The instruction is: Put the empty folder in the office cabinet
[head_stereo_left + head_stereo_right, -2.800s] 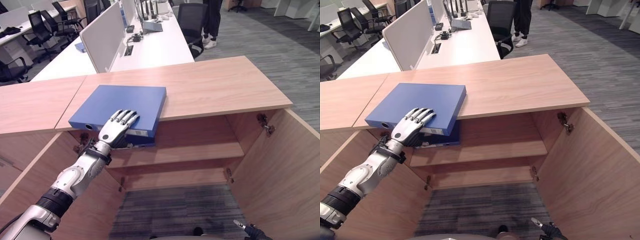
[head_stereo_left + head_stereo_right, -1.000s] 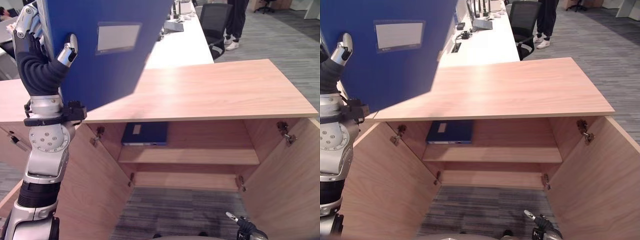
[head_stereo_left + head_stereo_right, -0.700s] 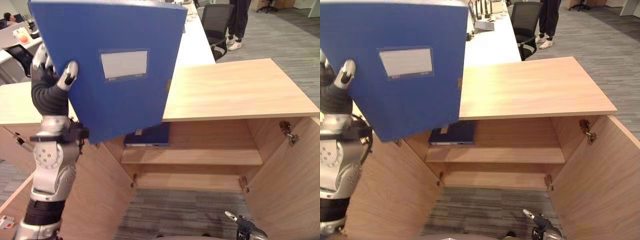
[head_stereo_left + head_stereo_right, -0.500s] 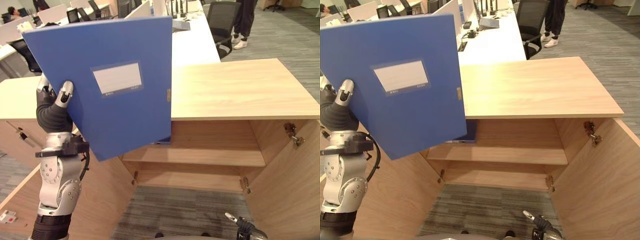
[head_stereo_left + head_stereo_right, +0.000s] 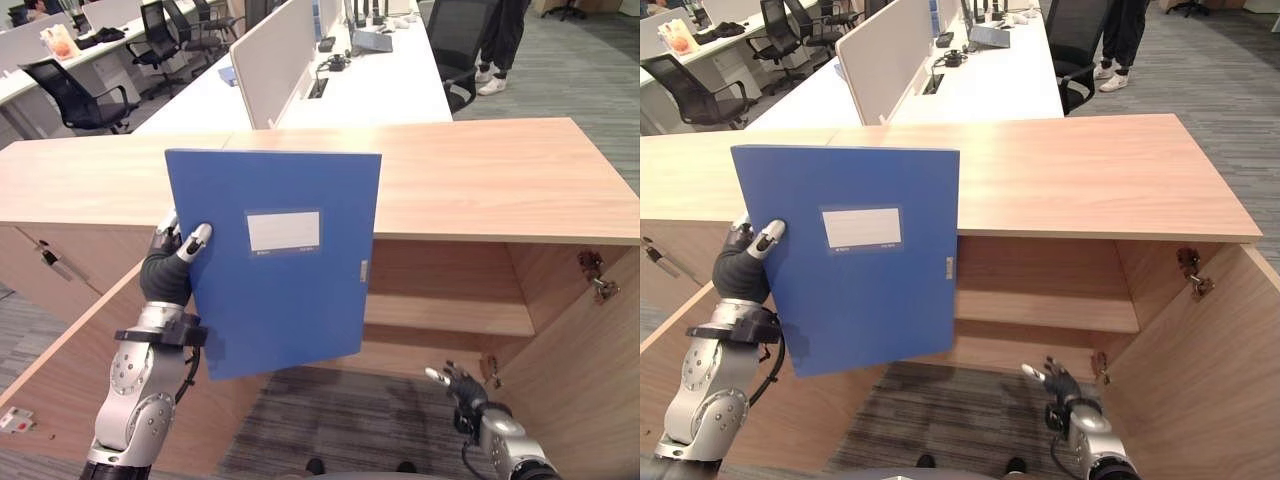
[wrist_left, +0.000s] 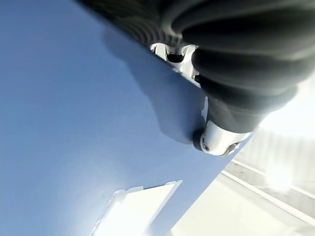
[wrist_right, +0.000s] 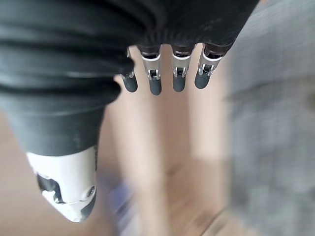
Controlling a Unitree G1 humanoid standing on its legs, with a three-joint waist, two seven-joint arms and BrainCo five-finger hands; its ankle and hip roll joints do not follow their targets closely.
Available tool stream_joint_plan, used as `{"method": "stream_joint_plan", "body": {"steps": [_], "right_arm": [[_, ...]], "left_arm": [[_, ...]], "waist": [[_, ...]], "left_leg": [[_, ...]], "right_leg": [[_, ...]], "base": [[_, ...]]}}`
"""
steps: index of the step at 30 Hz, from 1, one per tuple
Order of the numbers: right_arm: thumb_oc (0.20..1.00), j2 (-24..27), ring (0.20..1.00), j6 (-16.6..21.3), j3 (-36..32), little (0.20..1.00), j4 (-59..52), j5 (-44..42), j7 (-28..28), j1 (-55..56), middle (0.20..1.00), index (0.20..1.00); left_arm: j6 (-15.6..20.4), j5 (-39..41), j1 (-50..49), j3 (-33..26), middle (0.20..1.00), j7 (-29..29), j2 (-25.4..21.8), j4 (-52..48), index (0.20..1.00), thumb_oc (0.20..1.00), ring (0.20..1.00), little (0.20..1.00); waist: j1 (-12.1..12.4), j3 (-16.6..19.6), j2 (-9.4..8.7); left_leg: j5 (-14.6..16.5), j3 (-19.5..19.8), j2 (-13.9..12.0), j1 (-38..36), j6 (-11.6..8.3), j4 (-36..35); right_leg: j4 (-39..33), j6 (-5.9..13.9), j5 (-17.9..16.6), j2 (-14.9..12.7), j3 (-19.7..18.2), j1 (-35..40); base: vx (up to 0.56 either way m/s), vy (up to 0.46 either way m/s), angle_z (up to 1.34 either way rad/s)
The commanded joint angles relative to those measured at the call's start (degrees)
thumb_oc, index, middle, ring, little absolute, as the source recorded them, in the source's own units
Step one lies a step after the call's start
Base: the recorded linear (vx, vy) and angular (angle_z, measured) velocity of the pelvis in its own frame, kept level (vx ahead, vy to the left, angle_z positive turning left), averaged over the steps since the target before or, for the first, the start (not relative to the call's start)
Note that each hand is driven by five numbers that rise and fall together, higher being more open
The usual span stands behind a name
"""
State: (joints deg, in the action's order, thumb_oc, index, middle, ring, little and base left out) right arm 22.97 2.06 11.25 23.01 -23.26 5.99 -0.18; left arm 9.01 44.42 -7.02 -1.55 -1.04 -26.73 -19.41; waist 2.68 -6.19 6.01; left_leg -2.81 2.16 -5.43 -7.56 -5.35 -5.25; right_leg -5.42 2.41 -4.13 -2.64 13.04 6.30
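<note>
Before the open cabinet (image 5: 440, 300), the left hand (image 5: 172, 262) holds the blue folder (image 5: 270, 260) upright in the air, a little tilted, its front face toward the camera. That hand grips the folder's left edge: the thumb (image 5: 197, 240) lies over the front cover and the fingers go round behind. From the left wrist view the thumb (image 6: 219, 140) presses flat on the blue cover (image 6: 74, 123), with the pale label (image 6: 133, 209) near it. The label (image 5: 861, 229) sits on the upper half of the cover, and a small clasp (image 5: 364, 270) shows at the right edge. The folder hangs in front of the cabinet's left part, hiding the left end of the shelf (image 5: 450, 315) and part of the counter (image 5: 500, 180) above it; it touches neither, as far as the views let one judge.

Both cabinet doors stand open: the left door (image 5: 60, 360) runs beside the left arm, the right door (image 5: 590, 390) at the far side, with a hinge (image 5: 592, 272) on the wall there. Low down, near the right door, the right hand (image 5: 455, 385) shows over the grey carpet (image 5: 340, 430), holding nothing. Its own wrist view shows the fingers (image 7: 155, 73) straight in a row and the thumb (image 7: 66, 187) apart, so it is open and relaxed.

Behind the counter run white desks (image 5: 380, 85) with a pale divider (image 5: 280, 55), black chairs (image 5: 75, 95), and a person's legs (image 5: 500, 40) by a chair.
</note>
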Motion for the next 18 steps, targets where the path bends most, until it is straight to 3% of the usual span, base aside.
{"method": "stream_joint_plan", "body": {"steps": [1,9,18], "right_arm": [[1.0,0.4,1.0,1.3,1.3,1.0,-2.3,-2.1,2.4,-5.7,1.0,1.0],[1.0,3.8,1.0,-0.3,6.0,1.0,-18.7,-5.8,9.3,-8.1,1.0,1.0],[1.0,1.0,1.0,-1.0,10.2,1.0,-21.5,-9.3,11.3,-11.5,1.0,1.0]], "left_arm": [[2.8,-0.7,3.6,-0.1,0.2,-0.9,-1.1,-0.8,0.2,0.2,0.2,0.2],[1.6,-3.0,5.9,3.8,0.2,-3.4,0.0,0.2,0.2,0.2,0.2,0.2],[1.2,-5.1,9.7,7.3,0.2,-4.4,1.2,3.1,0.2,0.2,0.2,0.2]], "waist": [[-0.1,-0.8,-3.69],[-0.9,-0.5,-4.12],[-1.3,-0.4,-4.6]], "left_leg": [[5.0,-2.0,-1.8,-1.4,-2.37,0.3],[5.2,-2.5,-1.9,-1.5,-2.37,0.3],[5.2,-2.2,-1.9,-1.2,-2.39,0.3]], "right_leg": [[0.4,6.35,5.9,-6.1,-0.2,3.9],[0.4,6.43,5.9,-6.5,-0.5,3.6],[0.4,6.41,5.9,-6.6,-0.9,3.5]], "base": [[0.0,0.016,-0.06],[0.0,0.004,-0.02],[0.0,0.0,0.0]]}}
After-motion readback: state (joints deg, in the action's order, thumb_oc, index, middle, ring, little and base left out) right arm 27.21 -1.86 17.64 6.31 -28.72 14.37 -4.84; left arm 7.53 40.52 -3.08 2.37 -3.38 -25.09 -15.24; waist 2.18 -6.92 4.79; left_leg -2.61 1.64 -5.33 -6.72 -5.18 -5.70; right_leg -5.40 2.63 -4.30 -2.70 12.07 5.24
